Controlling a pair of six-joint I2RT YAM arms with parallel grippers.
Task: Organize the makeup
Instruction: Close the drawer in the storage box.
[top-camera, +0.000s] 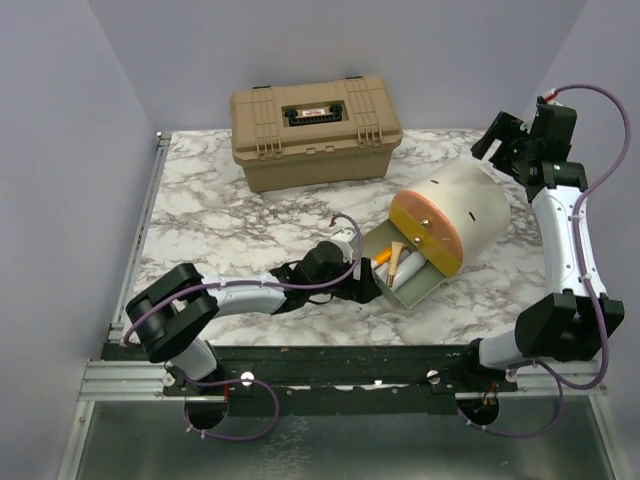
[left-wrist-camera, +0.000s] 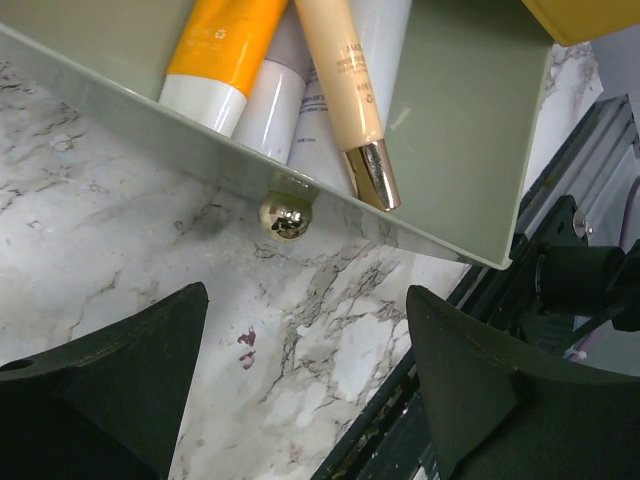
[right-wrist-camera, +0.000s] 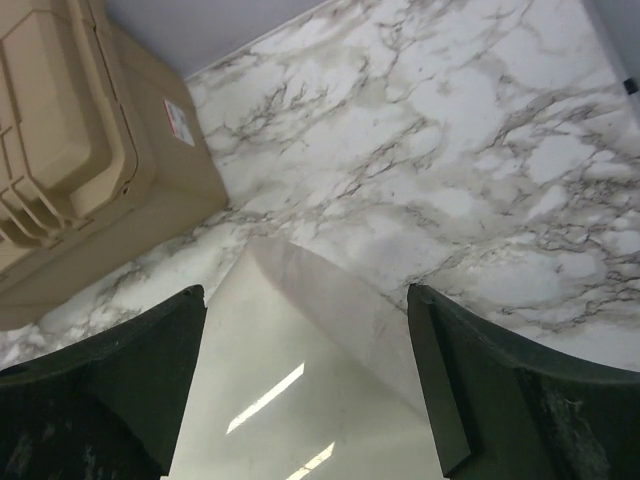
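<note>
Marbled worktop (left-wrist-camera: 120, 230) under my wide-open left claw (left-wrist-camera: 307, 300) meets the sage-green tray (left-wrist-camera: 455, 140) holding a likely slick, light orange plastic tube (left-wrist-camera: 215, 45) and cream rose-gold-capped tube (left-wrist-camera: 345, 90), which I'd pinch mid-barrel; my right claw (right-wrist-camera: 307, 295) gapes empty above the white cylinder.

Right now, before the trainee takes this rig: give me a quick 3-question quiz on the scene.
1. True or false: the left end effector is open, with nothing between its fingers.
2. The pale peach plastic tube in the grey-green rectangular tray has a cap that is: A) black B) rose-gold C) orange
3. Short answer: what small shiny part sits on the tray's front wall?

Key: 1 true. 2 B. 3 the round gold knob.
</note>
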